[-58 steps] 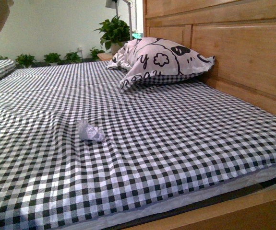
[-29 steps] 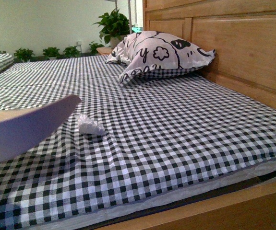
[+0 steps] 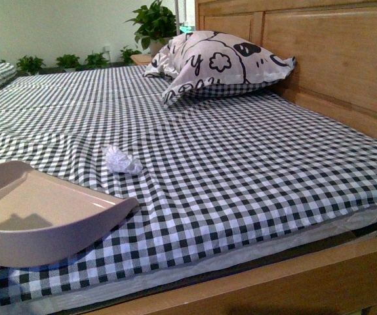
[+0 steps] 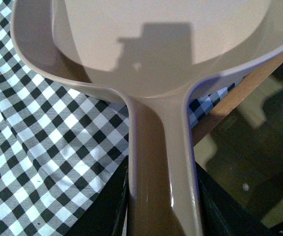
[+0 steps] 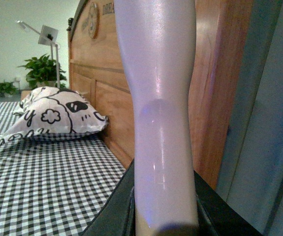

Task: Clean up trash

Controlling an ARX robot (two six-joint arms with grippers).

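Observation:
The trash (image 3: 122,160), a small crumpled whitish wad, lies on the black-and-white checked bed sheet (image 3: 240,170). The beige dustpan (image 3: 37,213) rests low at the bed's near left edge, its open mouth a short way in front of the wad and apart from it. My left gripper (image 4: 163,216) is shut on the dustpan's handle (image 4: 161,162); the pan's empty scoop (image 4: 146,44) fills the left wrist view. My right gripper (image 5: 163,221) is shut on the pale brush handle (image 5: 158,98), which stands upright beside the headboard. Neither arm shows in the front view.
A white patterned pillow (image 3: 218,65) leans against the wooden headboard (image 3: 332,59) at the back right. Potted plants (image 3: 154,23) stand behind the bed. The wooden bed frame (image 3: 293,282) runs along the near edge. A lamp (image 5: 47,37) stands by the headboard.
The dustpan came into the front view from the left, first tilted up, and has now dropped flat onto the sheet near the wad. The camera view has shifted slightly. The wad has not moved.

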